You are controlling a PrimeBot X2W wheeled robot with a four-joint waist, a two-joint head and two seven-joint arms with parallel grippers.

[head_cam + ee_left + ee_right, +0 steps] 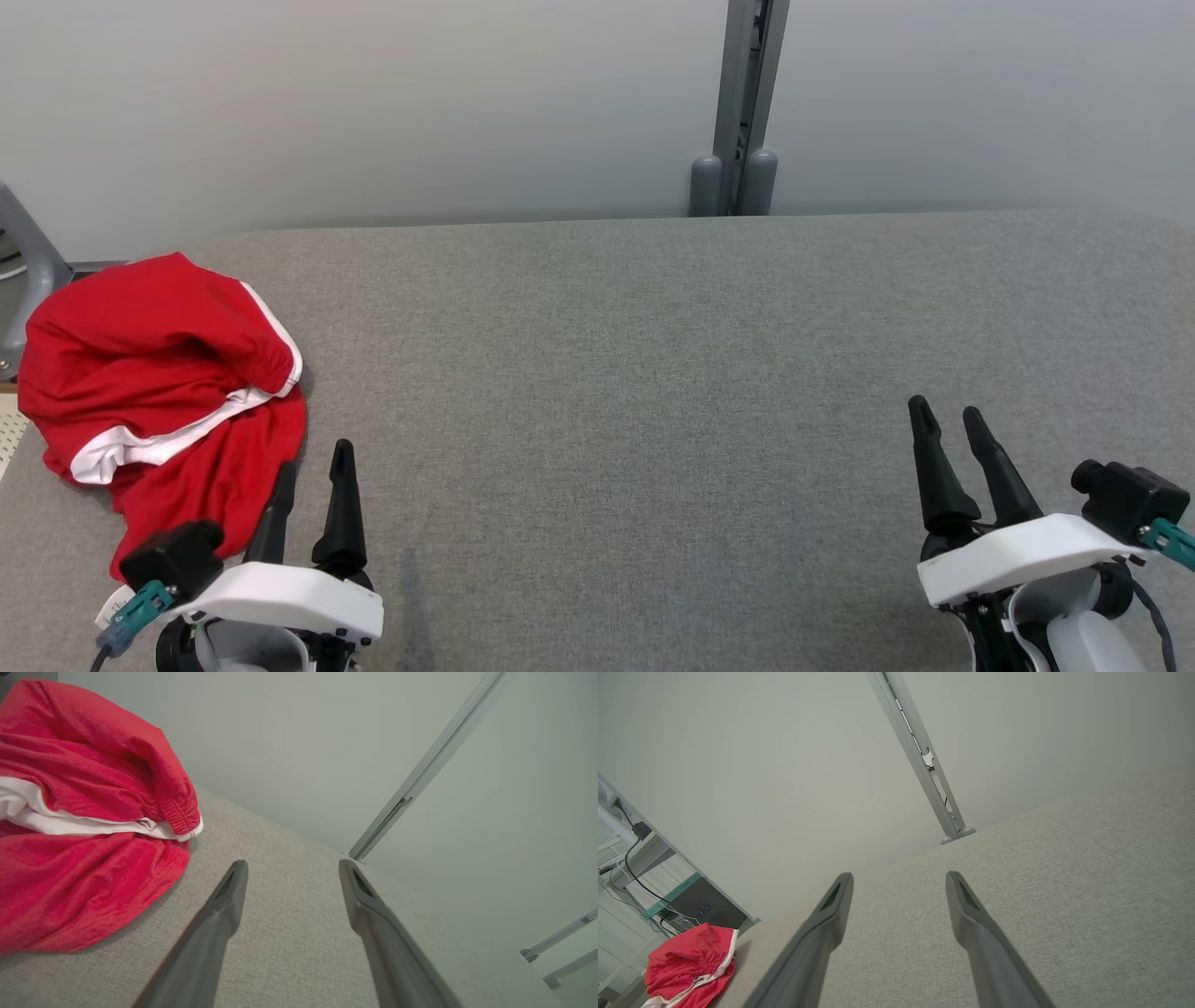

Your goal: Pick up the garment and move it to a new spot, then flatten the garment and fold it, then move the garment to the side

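A crumpled red garment with white trim lies in a heap at the left end of the grey table. The left wrist view shows the garment close up, its elastic waistband facing the fingers. Far off at the lower left of the right wrist view, the garment appears small. My left gripper stands open just right of the garment's near edge, one finger overlapping the cloth in the head view, nothing between the fingers. My right gripper is open over bare table at the near right.
A grey metal post stands against the pale wall behind the table's far edge. A grey frame and shelving with cables sit beyond the table's left end. Bare felt surface stretches between the two grippers.
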